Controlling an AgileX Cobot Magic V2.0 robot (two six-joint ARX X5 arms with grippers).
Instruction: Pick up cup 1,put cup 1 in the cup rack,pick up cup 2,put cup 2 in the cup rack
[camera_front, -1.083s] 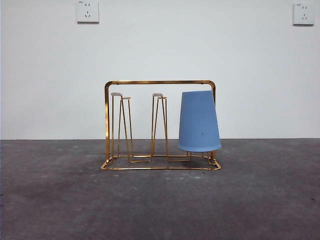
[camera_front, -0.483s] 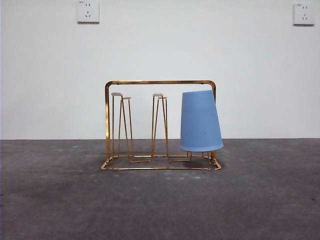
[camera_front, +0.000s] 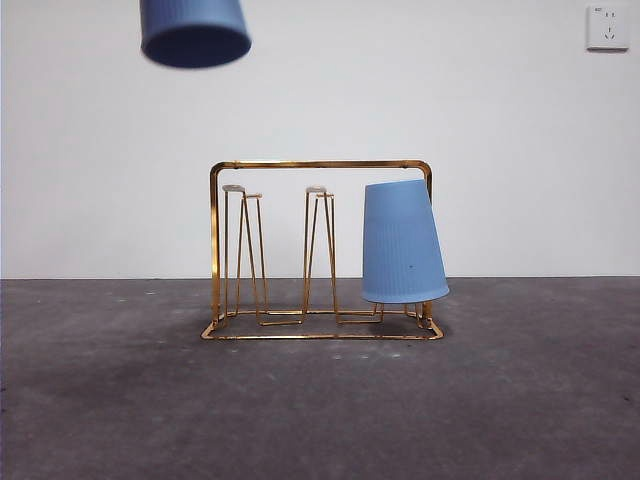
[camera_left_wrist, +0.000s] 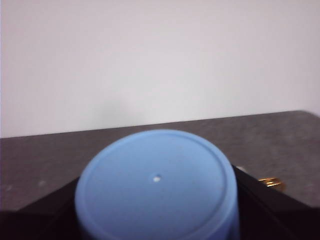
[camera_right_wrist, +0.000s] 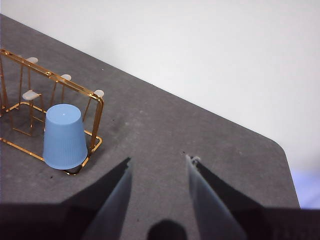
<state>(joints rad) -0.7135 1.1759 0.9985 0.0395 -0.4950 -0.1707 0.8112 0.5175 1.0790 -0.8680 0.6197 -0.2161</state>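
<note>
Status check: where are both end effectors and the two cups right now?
Left end effector shut on cup 2, inverted, high above the cup rack. Right end effector open, empty, off to the side. Cup 1 racked, tilted. Free prongs unobstructed.

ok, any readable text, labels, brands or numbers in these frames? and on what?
None readable.
cup 1, upside down on the cup rack: plain ribbed blue, only a dark speck, no print.
cup 2, held in the left gripper: plain base, no marking.
Wall socket: a tiny mark at its top, too small to read.
Right gripper: no label.
</note>
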